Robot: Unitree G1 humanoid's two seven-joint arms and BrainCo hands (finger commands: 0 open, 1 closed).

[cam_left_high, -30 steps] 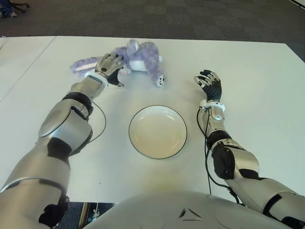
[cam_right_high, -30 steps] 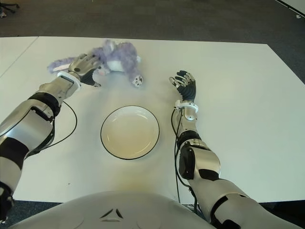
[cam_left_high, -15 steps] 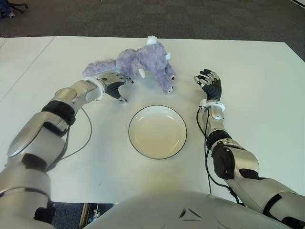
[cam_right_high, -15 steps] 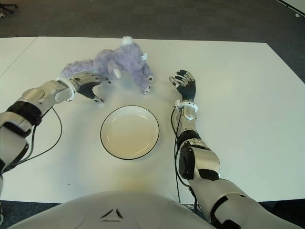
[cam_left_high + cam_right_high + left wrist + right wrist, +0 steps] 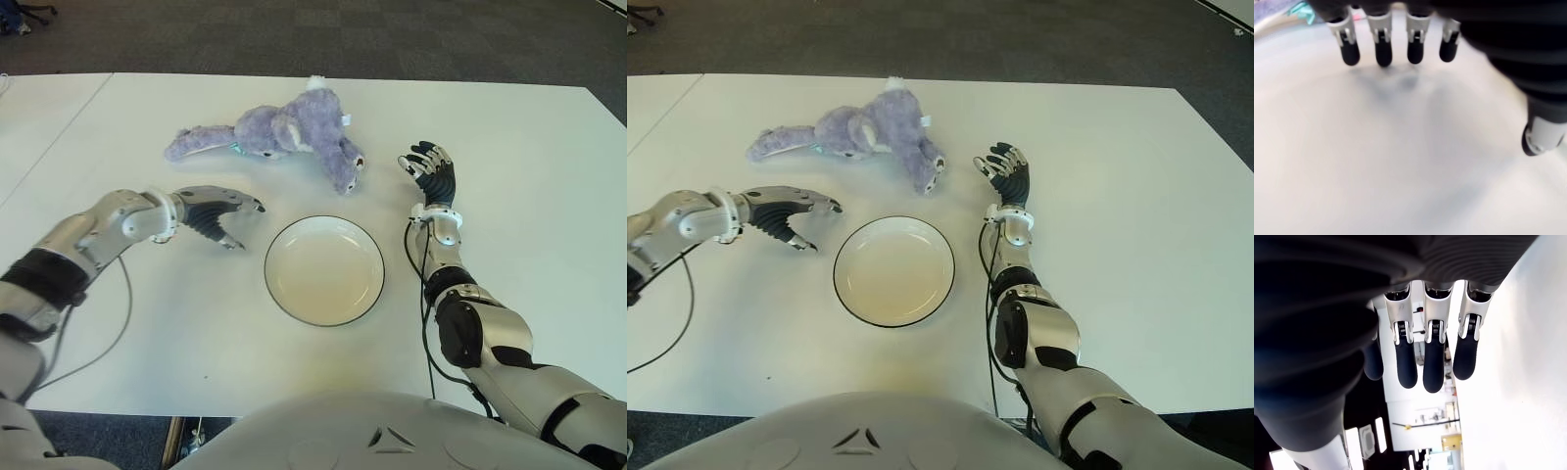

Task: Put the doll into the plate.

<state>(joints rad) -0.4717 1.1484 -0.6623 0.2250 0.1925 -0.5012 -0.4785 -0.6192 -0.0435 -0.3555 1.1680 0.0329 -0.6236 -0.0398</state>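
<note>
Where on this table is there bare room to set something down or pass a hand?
Bare table runs wide on the right, beyond the right hand, and along the near edge below the plate. Also free: the far-left corner behind the doll. Crowded: the gap between doll and plate, with the empty left hand beside the plate's left.

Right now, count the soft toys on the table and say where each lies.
1: a purple plush doll lying on the white table, beyond the round white plate, untouched by either robot hand. No others visible.
</note>
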